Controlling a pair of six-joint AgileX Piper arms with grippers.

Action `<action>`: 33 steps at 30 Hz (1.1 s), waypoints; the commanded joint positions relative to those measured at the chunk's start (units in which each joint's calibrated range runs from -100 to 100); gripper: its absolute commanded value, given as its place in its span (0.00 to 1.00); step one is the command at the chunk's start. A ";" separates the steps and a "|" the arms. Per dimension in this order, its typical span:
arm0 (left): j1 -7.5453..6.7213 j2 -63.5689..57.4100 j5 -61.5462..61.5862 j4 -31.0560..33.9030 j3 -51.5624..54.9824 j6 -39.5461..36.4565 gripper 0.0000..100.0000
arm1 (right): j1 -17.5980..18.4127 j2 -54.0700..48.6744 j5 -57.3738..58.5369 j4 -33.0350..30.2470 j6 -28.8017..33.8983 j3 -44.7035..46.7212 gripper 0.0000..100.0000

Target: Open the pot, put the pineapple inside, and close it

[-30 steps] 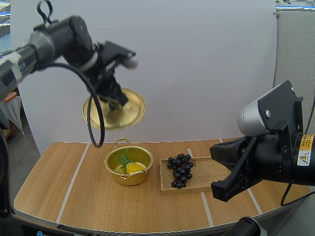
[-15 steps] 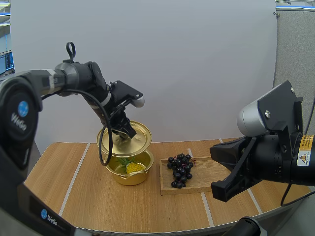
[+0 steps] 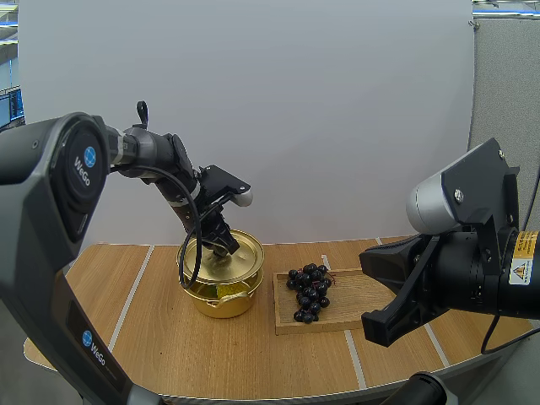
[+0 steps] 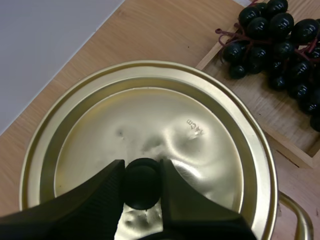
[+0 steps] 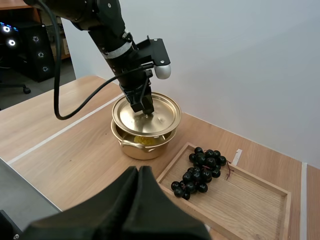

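A gold pot [image 3: 221,297] stands on the table left of the tray. Its gold lid [image 3: 224,256] hangs tilted just over the rim. My left gripper [image 3: 221,239] is shut on the lid's black knob [image 4: 142,183], with a finger pinching it from each side. In the right wrist view a narrow gap shows between the lid [image 5: 146,116] and the pot [image 5: 142,146], and the yellow pineapple [image 5: 145,140] lies inside. My right gripper [image 5: 139,172] is shut on nothing, held above the table's near right, well clear of the pot.
A wooden tray [image 3: 346,310] lies right of the pot with a bunch of dark grapes [image 3: 309,291] at its left end. The grapes [image 4: 280,45] sit close beside the lid's edge. Bare tabletop lies left of and in front of the pot.
My left arm has brought the lid down from high above the table to just over the pot's rim. The right arm has not moved.
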 commanded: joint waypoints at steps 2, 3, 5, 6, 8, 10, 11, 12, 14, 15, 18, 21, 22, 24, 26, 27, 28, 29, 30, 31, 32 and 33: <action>-0.09 2.06 -2.65 -1.54 0.82 1.22 0.00 | -0.02 -0.42 0.00 -0.64 0.20 0.05 0.00; -0.09 2.45 -2.83 -1.54 0.98 1.29 0.00 | -0.02 -0.42 0.00 -0.64 0.20 0.05 0.00; -0.09 2.98 -2.97 -1.54 0.98 1.29 0.00 | -0.02 -0.42 0.00 -0.64 0.20 0.05 0.00; -0.09 3.11 -2.97 -1.54 0.98 1.29 0.00 | -0.02 -0.42 0.00 -0.64 0.20 0.05 0.00; -0.09 3.27 -2.97 -1.54 0.98 1.29 0.00 | -0.02 -0.42 0.00 -0.64 0.20 0.05 0.00; -0.09 3.27 -2.97 -1.54 0.98 1.29 0.00 | -0.02 -0.42 0.00 -0.64 0.20 0.05 0.00; -0.09 3.27 -2.97 -1.54 0.98 1.29 0.00 | -0.02 -0.42 0.00 -0.64 0.20 0.05 0.00; -0.09 3.25 -2.97 -1.54 1.15 1.43 0.00 | -0.02 -0.42 0.00 -0.64 0.20 0.05 0.00; -0.09 3.25 -2.81 -1.54 1.13 1.55 0.00 | -0.02 -0.42 0.00 -0.64 0.20 0.05 0.00; -0.09 3.25 -2.81 -1.54 1.13 1.55 0.00 | -0.02 -0.42 0.00 -0.64 0.20 0.05 0.00; -0.09 3.25 -2.62 -1.54 1.13 1.55 0.00 | -0.02 -0.42 0.00 -0.64 0.20 0.05 0.00; -0.09 3.25 -2.42 -1.54 1.13 1.55 0.00 | -0.02 -0.42 0.00 -0.64 0.20 0.05 0.00; -0.09 3.25 -2.27 -1.54 1.13 1.55 0.00 | -0.02 -0.42 0.00 -0.64 0.20 0.05 0.00; -0.09 3.25 -2.27 -1.54 1.13 1.55 0.00 | -0.02 -0.42 0.00 -0.64 0.20 0.05 0.00; -0.09 3.68 -2.39 -1.54 1.13 1.55 0.00 | -0.02 -0.42 0.00 -0.64 0.20 0.05 0.00; -0.09 4.27 -2.39 -1.54 1.13 1.55 0.00 | -0.02 -0.42 0.00 -0.64 0.20 0.05 0.00; -0.09 4.74 -2.39 -1.54 1.13 1.44 0.00 | -0.02 -0.42 0.00 -0.64 0.20 0.05 0.00; -0.09 5.21 -2.39 -1.54 1.13 1.36 0.00 | -0.02 -0.42 0.00 -0.64 0.20 0.05 0.00; -0.09 5.56 -2.39 -1.54 1.13 1.36 0.00 | -0.02 -0.42 0.00 -0.64 0.20 0.05 0.00; -0.09 5.69 -2.39 -1.79 1.13 1.36 0.00 | -0.02 -0.42 0.00 -0.64 0.20 0.05 0.00; -0.09 5.83 -2.39 -2.08 1.13 1.36 0.00 | -0.02 -0.42 0.00 -0.64 0.20 0.05 0.00; -0.09 5.83 -2.39 -2.19 1.13 1.36 0.00 | -0.02 -0.42 0.00 -0.64 0.20 0.05 0.00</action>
